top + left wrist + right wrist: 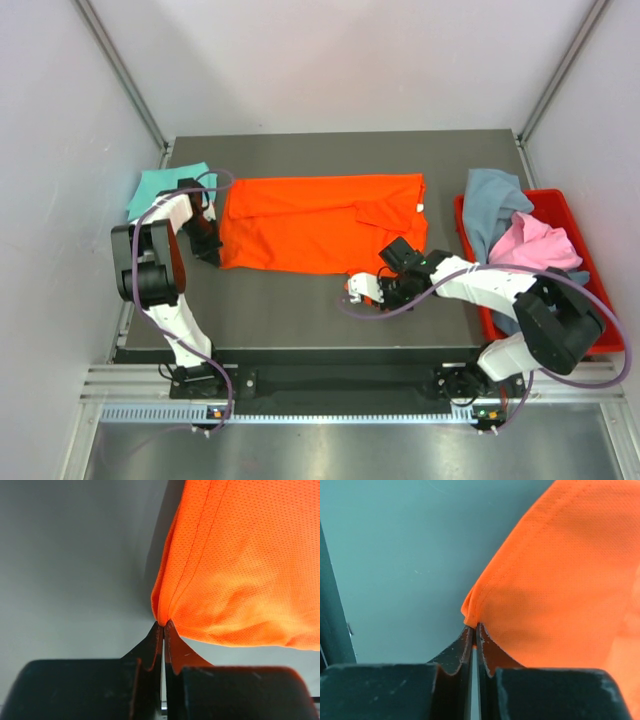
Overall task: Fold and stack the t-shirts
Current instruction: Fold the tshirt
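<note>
The bright orange t-shirt (pixel 320 225) lies spread across the middle of the table, partly folded. My left gripper (pixel 212 254) is shut on its near left corner; in the left wrist view the closed tips (pixel 163 625) pinch the orange hem (pixel 240 570). My right gripper (pixel 354 291) is shut on another corner of the orange shirt (pixel 560 580), pulled toward the front edge; its tips (pixel 474 626) are closed on the cloth. A teal shirt (pixel 160 190) lies at the back left. A grey-blue shirt (pixel 495 205) and a pink shirt (pixel 535 245) hang in the bin.
The red plastic bin (pixel 590 260) stands at the table's right edge. The dark table (pixel 300 310) ends just in front of my right gripper. Metal frame posts (pixel 125 75) rise at the back corners.
</note>
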`<state>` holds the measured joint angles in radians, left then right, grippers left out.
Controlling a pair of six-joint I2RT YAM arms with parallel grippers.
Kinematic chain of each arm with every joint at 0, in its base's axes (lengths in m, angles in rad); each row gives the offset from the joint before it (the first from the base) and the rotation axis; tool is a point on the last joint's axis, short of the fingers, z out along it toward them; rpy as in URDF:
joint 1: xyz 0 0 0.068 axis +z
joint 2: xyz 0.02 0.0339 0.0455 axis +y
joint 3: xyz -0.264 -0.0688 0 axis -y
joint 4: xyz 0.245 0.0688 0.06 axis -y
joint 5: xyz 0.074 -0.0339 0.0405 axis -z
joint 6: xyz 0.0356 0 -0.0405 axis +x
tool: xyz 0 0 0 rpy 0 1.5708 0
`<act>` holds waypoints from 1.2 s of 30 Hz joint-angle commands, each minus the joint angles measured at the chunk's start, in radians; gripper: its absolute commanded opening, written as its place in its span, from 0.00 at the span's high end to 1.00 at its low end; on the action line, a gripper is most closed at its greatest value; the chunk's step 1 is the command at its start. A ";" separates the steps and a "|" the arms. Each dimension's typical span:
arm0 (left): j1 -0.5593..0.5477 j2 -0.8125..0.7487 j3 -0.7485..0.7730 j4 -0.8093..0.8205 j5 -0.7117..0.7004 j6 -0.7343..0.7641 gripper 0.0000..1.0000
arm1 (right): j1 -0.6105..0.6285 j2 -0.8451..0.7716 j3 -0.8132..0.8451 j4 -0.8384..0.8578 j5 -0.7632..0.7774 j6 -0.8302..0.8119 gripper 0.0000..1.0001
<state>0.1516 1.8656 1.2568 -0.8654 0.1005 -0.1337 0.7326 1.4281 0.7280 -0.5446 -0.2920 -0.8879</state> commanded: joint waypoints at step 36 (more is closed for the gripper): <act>-0.067 0.178 0.622 -0.215 0.038 0.169 1.00 | -0.351 0.228 0.731 0.103 0.113 0.099 1.00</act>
<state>0.0792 2.0281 1.8153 -1.0729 0.1566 0.0288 0.4011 1.6108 1.3743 -0.4976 -0.1799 -0.8051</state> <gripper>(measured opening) 0.013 0.010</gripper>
